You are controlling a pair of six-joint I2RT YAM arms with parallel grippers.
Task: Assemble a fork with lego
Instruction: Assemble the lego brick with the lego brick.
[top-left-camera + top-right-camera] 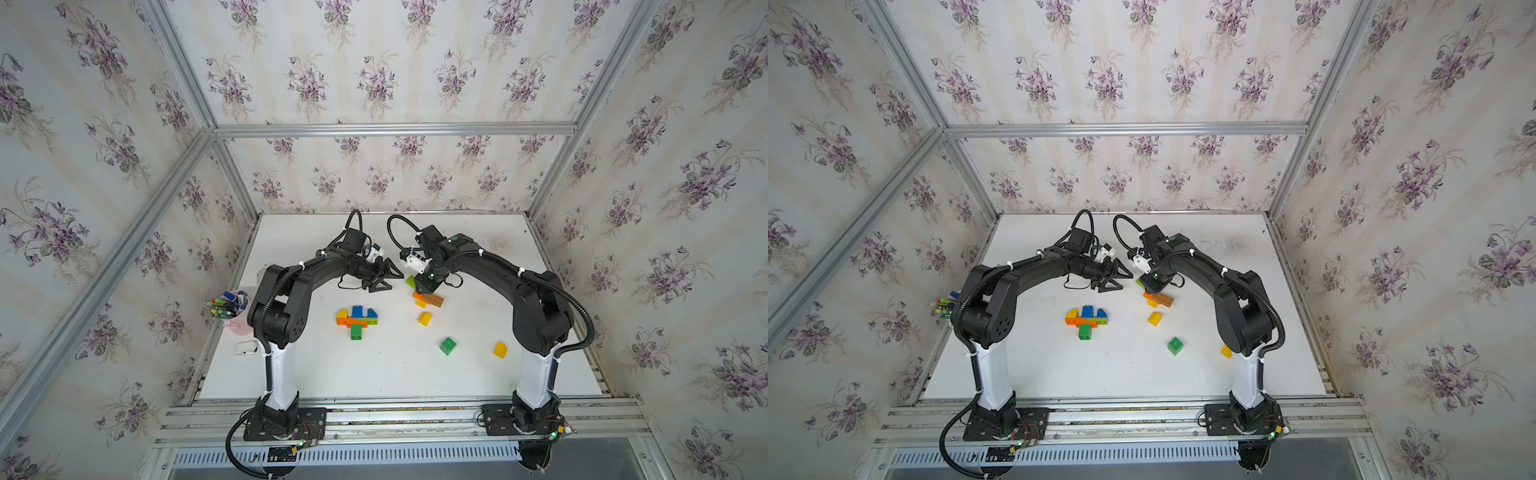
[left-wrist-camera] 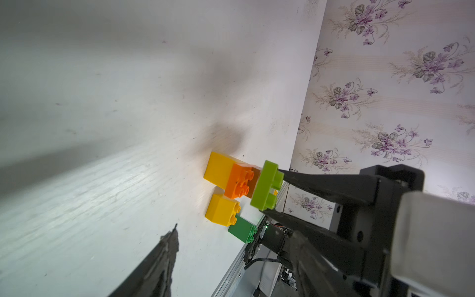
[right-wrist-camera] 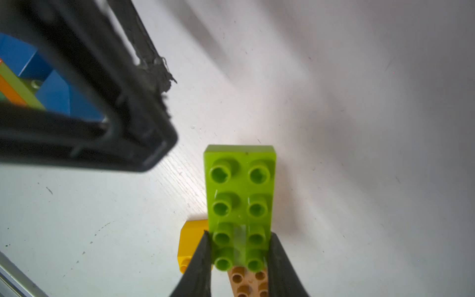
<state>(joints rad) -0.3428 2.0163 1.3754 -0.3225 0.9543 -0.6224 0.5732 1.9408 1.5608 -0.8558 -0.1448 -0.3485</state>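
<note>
My right gripper [image 3: 239, 245] is shut on one end of a flat lime lego brick [image 3: 240, 195], which it holds just above the table over a small heap of an orange, a brown [image 1: 434, 300] and a yellow brick. My left gripper [image 1: 392, 279] hovers open and empty a short way to the left of it, with its fingers pointing at the lime brick [image 2: 267, 189]. A partly built piece [image 1: 357, 318] of yellow, blue, orange, lime and green bricks lies flat at mid-table. Loose bricks lie to the right: yellow [image 1: 424, 318], dark green [image 1: 448, 345] and yellow [image 1: 500, 350].
A pink cup of marker pens [image 1: 228, 309] and a small white object [image 1: 246, 348] sit at the table's left edge. Papered walls on aluminium posts close in three sides. A metal rail [image 1: 395, 415] at the front carries both arm bases.
</note>
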